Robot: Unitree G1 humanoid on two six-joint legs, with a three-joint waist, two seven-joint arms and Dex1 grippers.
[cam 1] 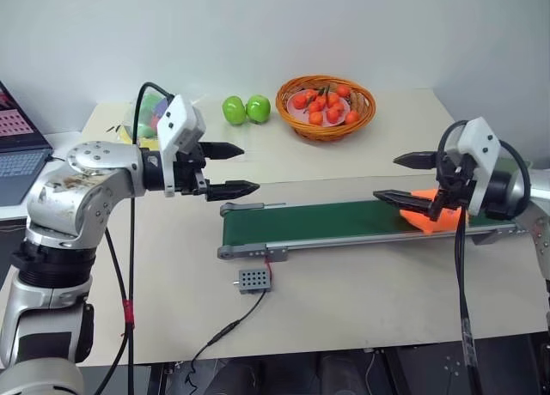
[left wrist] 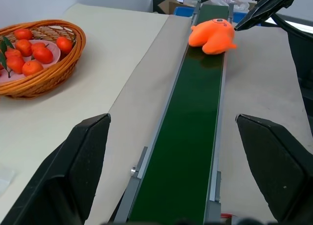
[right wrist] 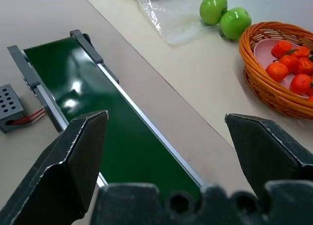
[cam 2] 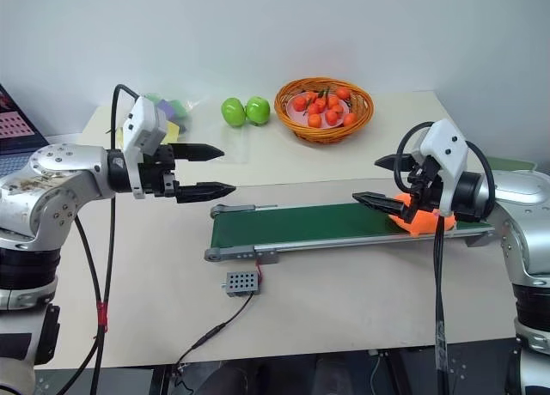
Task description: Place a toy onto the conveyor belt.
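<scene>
The orange toy (cam 1: pixel 430 216) lies on the dark green conveyor belt (cam 1: pixel 309 221) near its right end; it shows well in the left wrist view too (left wrist: pixel 212 35). My right gripper (cam 1: pixel 385 178) hovers high above that end, open, its lower finger crossing in front of the toy without gripping it. My left gripper (cam 1: pixel 249 170) is open and empty, held in the air just beyond the belt's left end and pointing along the belt (left wrist: pixel 190 137).
A wicker basket (cam 1: pixel 358 118) of small oranges and two green apples (cam 1: pixel 246 109) stand at the back of the table. A small grey box (cam 1: pixel 254 280) with a cable lies in front of the belt. A plastic bag (cam 1: pixel 146 116) sits at back left, a laptop (cam 1: pixel 17 146) further left.
</scene>
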